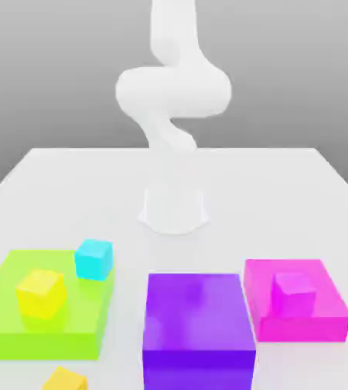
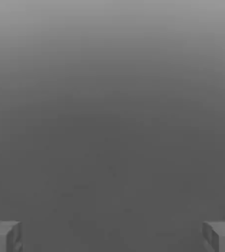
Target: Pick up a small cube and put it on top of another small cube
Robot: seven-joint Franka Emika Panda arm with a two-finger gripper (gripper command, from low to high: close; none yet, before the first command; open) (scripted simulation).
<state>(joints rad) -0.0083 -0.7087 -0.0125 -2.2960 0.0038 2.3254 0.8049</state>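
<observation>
White table [image 1: 174, 247]: pink cube [image 1: 294, 294] on magenta block [image 1: 302, 329].

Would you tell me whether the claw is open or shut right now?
Open: in the hand view, the claw's two fingers stand wide apart with nothing between them.

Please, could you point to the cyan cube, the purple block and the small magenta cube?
Cyan cube [image 1: 93, 263]: exterior view, on its front face.
Purple block [image 1: 197, 308]: exterior view, on its top face.
Small magenta cube [image 1: 294, 283]: exterior view, on its top face.
</observation>
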